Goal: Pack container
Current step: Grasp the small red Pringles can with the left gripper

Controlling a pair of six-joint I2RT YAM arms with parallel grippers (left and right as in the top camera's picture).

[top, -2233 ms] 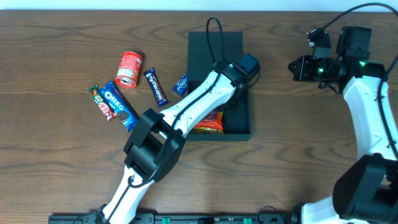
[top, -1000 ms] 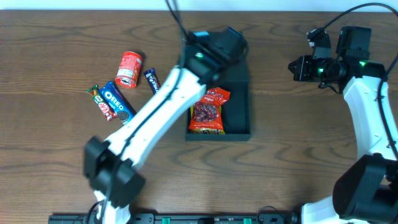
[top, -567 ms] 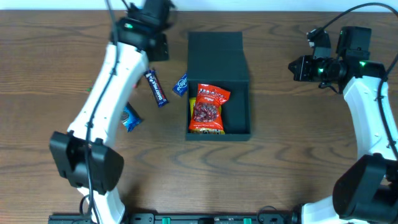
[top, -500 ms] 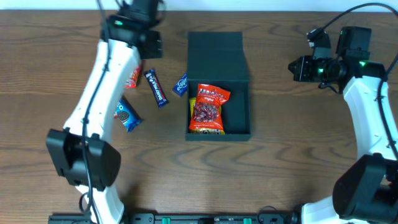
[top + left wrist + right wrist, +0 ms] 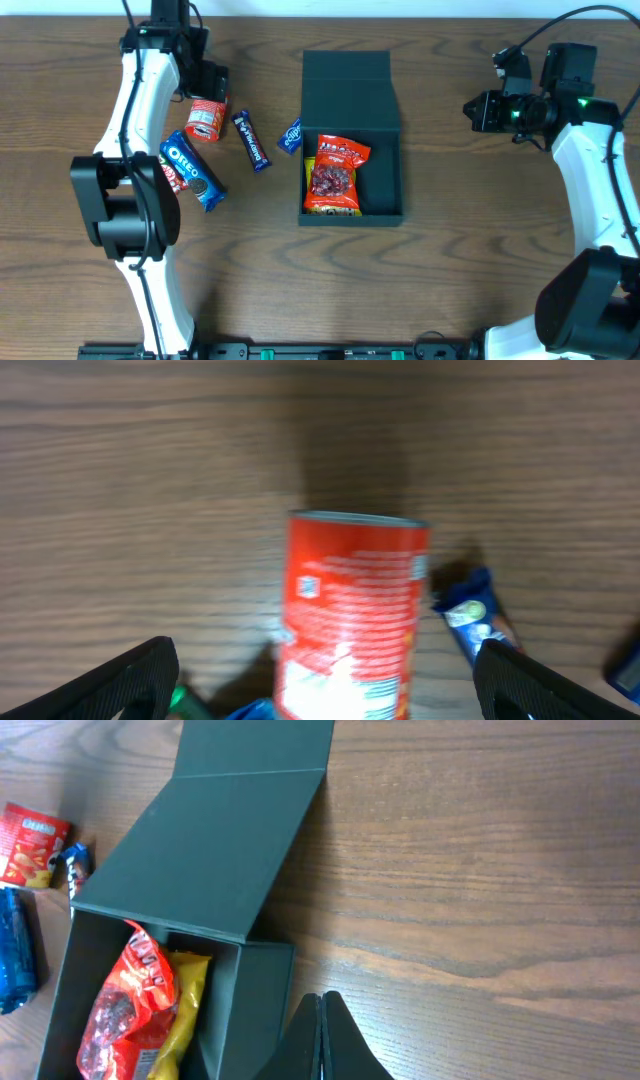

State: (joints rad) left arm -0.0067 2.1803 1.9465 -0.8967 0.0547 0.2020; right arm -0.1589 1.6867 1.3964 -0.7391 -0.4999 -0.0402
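Observation:
The container (image 5: 398, 170) is a dark square box mid-table, its flap lid (image 5: 348, 85) folded back. A red snack bag (image 5: 338, 175) lies inside on a yellow pack (image 5: 180, 1010). My left gripper (image 5: 207, 82) hovers open at the far left, over the top end of a red can (image 5: 207, 118). In the left wrist view the can (image 5: 355, 610) lies between my spread fingertips (image 5: 120, 685), untouched. My right gripper (image 5: 478, 110) is shut on nothing, right of the container, above bare wood (image 5: 322, 1020).
Loose snacks lie left of the container: a blue Oreo pack (image 5: 190, 170), a green-and-red bar (image 5: 160, 162), a dark blue bar (image 5: 251, 139) and a small blue pack (image 5: 291, 135). The table's far edge runs just behind my left gripper.
My left arm swung from over the container to the far left, ending above the red can, and its jaws opened. The red bag stayed in the container. The right arm has not moved.

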